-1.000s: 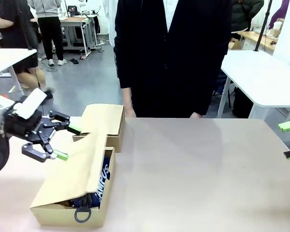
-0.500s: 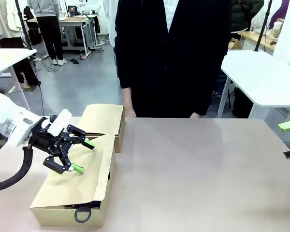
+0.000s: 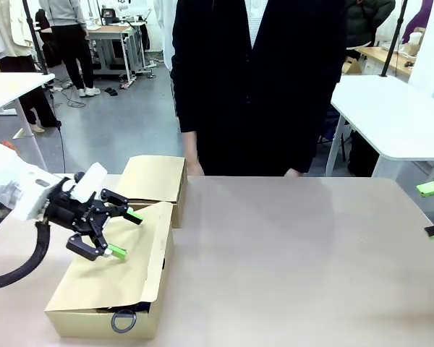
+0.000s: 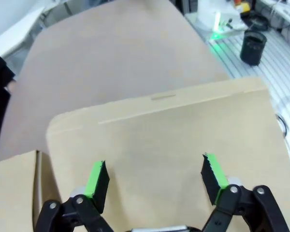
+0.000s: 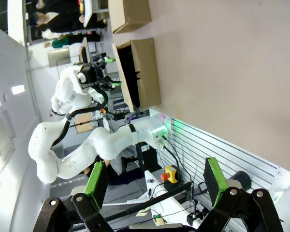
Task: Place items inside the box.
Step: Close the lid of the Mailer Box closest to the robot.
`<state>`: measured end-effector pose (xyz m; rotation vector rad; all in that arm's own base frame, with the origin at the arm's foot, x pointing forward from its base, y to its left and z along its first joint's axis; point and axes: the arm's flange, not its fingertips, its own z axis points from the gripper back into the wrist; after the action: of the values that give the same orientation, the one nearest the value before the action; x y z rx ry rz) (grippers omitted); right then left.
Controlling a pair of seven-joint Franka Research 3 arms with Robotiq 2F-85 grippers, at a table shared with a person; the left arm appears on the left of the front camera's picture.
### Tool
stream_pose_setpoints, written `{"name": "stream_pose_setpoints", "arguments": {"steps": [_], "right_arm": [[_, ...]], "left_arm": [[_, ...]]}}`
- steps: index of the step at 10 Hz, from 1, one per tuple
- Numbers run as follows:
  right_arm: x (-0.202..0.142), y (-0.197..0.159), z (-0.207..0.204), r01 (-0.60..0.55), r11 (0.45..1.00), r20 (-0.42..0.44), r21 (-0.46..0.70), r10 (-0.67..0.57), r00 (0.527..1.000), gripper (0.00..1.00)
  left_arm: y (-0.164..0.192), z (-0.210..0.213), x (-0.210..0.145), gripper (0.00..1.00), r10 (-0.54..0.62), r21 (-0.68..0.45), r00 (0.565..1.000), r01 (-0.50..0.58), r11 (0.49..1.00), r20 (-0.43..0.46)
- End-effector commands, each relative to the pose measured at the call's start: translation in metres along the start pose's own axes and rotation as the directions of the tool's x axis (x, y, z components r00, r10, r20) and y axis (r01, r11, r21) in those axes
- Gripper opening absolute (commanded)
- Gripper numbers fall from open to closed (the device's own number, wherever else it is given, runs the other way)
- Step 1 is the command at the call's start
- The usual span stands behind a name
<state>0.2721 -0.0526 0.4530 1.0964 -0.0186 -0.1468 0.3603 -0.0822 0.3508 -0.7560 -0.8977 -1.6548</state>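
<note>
Hovering left claw (spread) | box lid | front: black ring

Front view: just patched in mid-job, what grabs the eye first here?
The left gripper, jaws open, sits over the lid flap of the cardboard box at the near left of the table, with the flap lowered almost shut. A black ring pokes out at the box's front edge. A person in dark clothes stands at the far side, behind a second cardboard box.

Bright, even overhead light; soft, faint shadows; sharp front view; wide-angle bending at wrist-view edges
</note>
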Motion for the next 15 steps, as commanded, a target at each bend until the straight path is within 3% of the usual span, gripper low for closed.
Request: {"name": "stream_pose_setpoints", "arguments": {"steps": [1,3,4,7,9,10,12,13,14,15], "right_arm": [[0.001,0.001,0.0,-0.022,0.999,0.001,0.024,0.022,1.0,1.0],[0.001,0.001,0.0,-0.022,0.999,0.001,0.024,0.022,1.0,1.0],[0.001,0.001,0.0,-0.022,0.999,0.001,0.024,0.022,1.0,1.0],[0.001,0.001,0.0,-0.022,0.999,0.001,0.024,0.022,1.0,1.0],[0.001,0.001,0.0,-0.022,0.999,0.001,0.024,0.022,1.0,1.0],[0.001,0.001,0.0,-0.022,0.999,0.001,0.024,0.022,1.0,1.0],[0.001,0.001,0.0,-0.022,0.999,0.001,0.024,0.022,1.0,1.0],[0.001,0.001,0.0,-0.022,0.999,0.001,0.024,0.022,1.0,1.0],[0.001,0.001,0.0,-0.022,0.999,0.001,0.024,0.022,1.0,1.0],[0.001,0.001,0.0,-0.022,0.999,0.001,0.024,0.022,1.0,1.0]], "left_arm": [[-0.159,0.052,0.03,0.96,0.13,-0.031,0.984,-0.127,0.991,0.121],[-0.156,0.109,0.03,0.96,0.308,-0.09,0.941,-0.297,0.951,0.144],[-0.157,0.128,0.025,0.96,0.424,-0.124,0.895,-0.409,0.904,0.137],[-0.153,0.146,0.003,0.96,0.72,-0.354,0.694,-0.668,0.655,0.022],[-0.149,0.135,-0.012,0.96,0.809,-0.452,0.587,-0.729,0.513,-0.029],[-0.149,0.129,-0.017,0.96,0.827,-0.483,0.559,-0.742,0.465,-0.063],[-0.152,0.118,-0.024,0.96,0.825,-0.483,0.555,-0.753,0.447,-0.101],[-0.152,0.115,-0.029,0.96,0.779,-0.47,0.622,-0.712,0.521,-0.078],[-0.141,0.128,-0.029,0.96,0.828,-0.493,0.556,-0.743,0.453,-0.077],[-0.141,0.128,-0.029,0.96,0.828,-0.493,0.556,-0.743,0.453,-0.077]]}}
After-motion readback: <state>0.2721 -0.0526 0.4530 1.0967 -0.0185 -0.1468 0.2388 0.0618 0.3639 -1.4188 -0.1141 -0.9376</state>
